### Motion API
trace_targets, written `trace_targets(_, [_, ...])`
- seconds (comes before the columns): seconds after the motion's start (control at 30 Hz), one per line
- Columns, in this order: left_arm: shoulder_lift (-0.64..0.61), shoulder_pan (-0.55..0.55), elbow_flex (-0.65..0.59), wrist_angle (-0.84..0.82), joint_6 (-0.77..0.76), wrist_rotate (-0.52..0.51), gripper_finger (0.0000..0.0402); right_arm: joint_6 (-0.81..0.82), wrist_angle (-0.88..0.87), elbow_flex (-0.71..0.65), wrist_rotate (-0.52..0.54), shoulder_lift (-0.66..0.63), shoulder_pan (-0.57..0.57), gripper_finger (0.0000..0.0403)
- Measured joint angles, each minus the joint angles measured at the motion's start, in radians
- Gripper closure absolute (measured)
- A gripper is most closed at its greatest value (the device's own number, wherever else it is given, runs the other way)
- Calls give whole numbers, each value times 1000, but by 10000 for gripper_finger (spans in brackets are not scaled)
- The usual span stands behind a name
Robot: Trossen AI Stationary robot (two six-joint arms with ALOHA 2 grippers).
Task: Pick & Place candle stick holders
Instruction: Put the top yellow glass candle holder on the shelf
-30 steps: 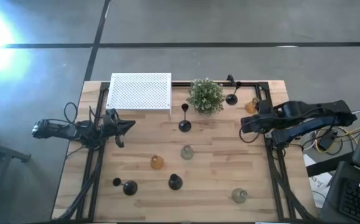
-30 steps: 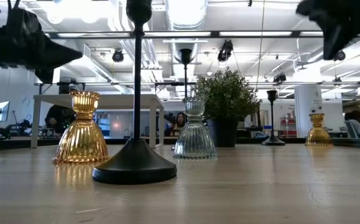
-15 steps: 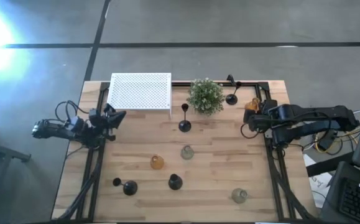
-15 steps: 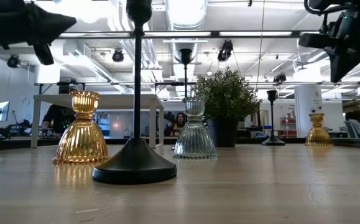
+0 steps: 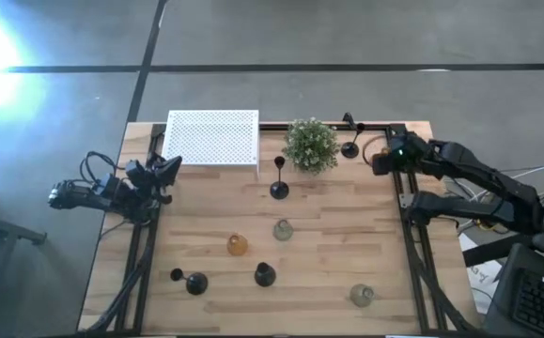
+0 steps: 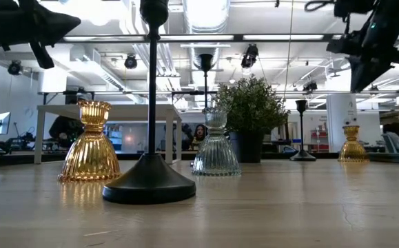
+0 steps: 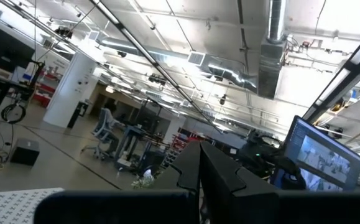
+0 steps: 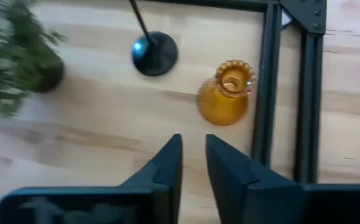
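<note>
Amber glass catches the eye from above only as a sliver: the amber holder [image 5: 379, 160] by the far right corner of the table [image 5: 347, 253] sits almost under the right hand [image 5: 381, 161], mostly hidden by it. Just beyond that hand stands a black holder [image 5: 350, 148], with the potted plant [image 5: 310, 145] farther toward the table's middle. The left hand [image 5: 171, 167] hangs at the left edge, beside the white perforated box [image 5: 211, 139]; its fingers are closed together and hold nothing. Well away from both hands, toward the near side, are another black holder with a tall stem [image 5: 279, 190], a clear glass holder [image 5: 283, 229], a second amber holder [image 5: 238, 245], two more black ones [image 5: 265, 274] [image 5: 194, 283] and a clear one near the front right [image 5: 362, 296].

At table height, the right hand [image 6: 360, 69] hovers in the air above the small amber holder [image 6: 353, 145], not touching it. The left hand [image 6: 58, 27] is high up, above the nearer amber holder [image 6: 90, 143].

Past the left wrist, the room's ceiling and floor, a monitor and a corner of the white box show.

Past the right wrist, the dark fingers [image 8: 167, 165] stand a narrow gap apart, empty. The amber holder [image 8: 227, 92] stands upright just ahead of the fingertips and slightly to one side, next to the black frame rail [image 8: 263, 93], with the black holder's round base [image 8: 155, 53] farther ahead.
</note>
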Motion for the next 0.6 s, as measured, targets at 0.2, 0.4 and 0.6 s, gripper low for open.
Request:
trace_targets(0.2, [0, 0, 0, 9, -3, 0, 390, -158, 15, -2, -99, 68, -206, 252])
trace_targets(0.4, [0, 0, 0, 9, -3, -17, 390, -275, 108, -2, -146, 166, -338, 197])
trace_targets(0.6, [0, 0, 0, 9, -3, -18, 390, -349, 110, -2, -145, 258, -404, 183])
